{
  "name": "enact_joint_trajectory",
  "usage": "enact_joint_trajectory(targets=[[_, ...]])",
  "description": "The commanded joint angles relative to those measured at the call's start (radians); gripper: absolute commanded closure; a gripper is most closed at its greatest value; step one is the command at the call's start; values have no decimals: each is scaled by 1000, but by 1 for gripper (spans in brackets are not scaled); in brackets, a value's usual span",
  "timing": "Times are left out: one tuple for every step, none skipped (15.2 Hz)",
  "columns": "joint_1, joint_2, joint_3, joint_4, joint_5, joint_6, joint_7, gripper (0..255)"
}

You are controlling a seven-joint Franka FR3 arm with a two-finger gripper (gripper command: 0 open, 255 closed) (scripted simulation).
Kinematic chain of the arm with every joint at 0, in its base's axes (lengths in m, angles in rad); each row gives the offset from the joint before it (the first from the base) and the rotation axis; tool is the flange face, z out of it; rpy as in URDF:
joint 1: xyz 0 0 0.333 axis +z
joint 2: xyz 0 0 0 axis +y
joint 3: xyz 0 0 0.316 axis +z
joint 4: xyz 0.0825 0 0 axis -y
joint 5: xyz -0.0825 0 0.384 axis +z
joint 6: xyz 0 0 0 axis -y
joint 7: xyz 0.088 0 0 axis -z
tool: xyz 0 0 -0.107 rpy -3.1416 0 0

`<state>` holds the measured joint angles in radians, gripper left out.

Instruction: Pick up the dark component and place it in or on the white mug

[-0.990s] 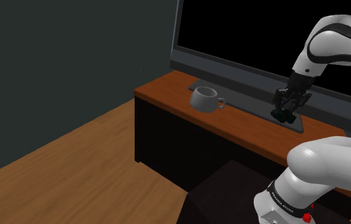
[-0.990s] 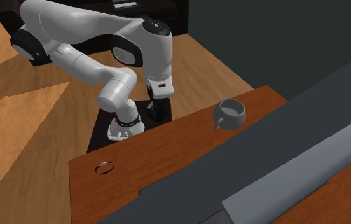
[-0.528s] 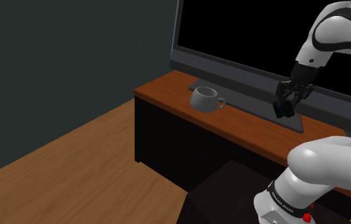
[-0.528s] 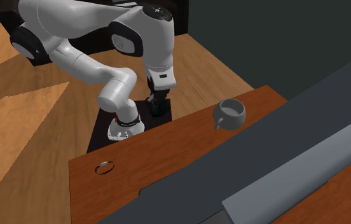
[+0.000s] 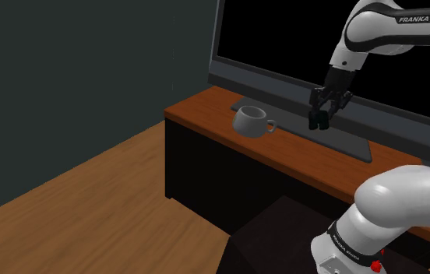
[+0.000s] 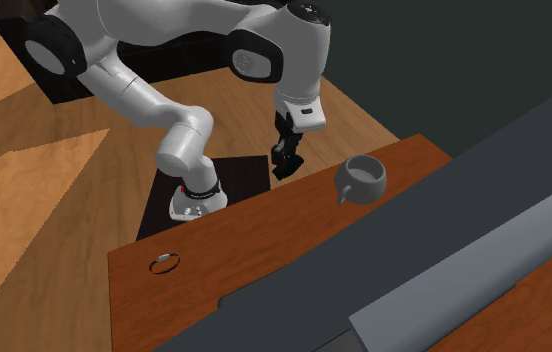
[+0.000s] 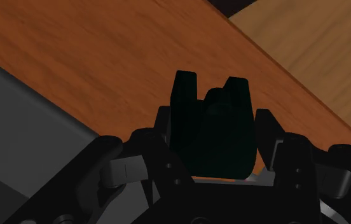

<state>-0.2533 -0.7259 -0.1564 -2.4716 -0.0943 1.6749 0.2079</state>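
Surface: red-brown wooden desk top [image 5: 206, 115] on a black-fronted cabinet. It stands on a light wood plank floor [image 5: 73, 194] against a dark grey-green wall [image 5: 89, 62]. Along the desk's back runs a wide grey frame [image 5: 283, 82] around a black area, and a flat grey slab [image 5: 283, 126] lies on the top in front of it. The robot's dark stand [image 5: 272, 233] sits on the floor just beside the desk's front. In the 2nd ext. view a small ring [image 6: 165, 263] lies flat on the desk top toward that view's left, well apart from everything else. White mug [image 5: 251, 121] stands upright, mouth up, at the slab's end nearer the wall, w/ its handle toward the shoulder view's right. Gripper [image 5: 319, 118] hangs in the air over the slab, to the shoulder view's right of the mug and near it, pointing down. In the 2nd ext. view it sits just to the mug's left, above the desk's front edge. Btwn gripper and mug lie just slab and desk top. The fingers [image 7: 267, 133] are closed onto the dark component [image 7: 212, 130], which fills the gap btwn them in the wrist view. Its two-pronged end pokes out past the fingertips, w/ desk wood below. So the component is off the surface, in the gripper's clasp.
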Motion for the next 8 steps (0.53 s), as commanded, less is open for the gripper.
enact_joint_trajectory(targets=[[19, 95, 11, 65, 20, 30, 18, 255], [27, 133, 18, 93, 29, 40, 26, 255], [34, 171, 24, 121, 37, 50, 35, 255], [41, 209, 29, 150, 45, 58, 43, 255], [48, 247, 35, 181, 52, 65, 51, 255], [54, 285, 40, 212, 59, 71, 58, 255], [60, 322, 45, 245, 66, 75, 66, 255], [66, 360, 50, 279, 72, 79, 73, 255]])
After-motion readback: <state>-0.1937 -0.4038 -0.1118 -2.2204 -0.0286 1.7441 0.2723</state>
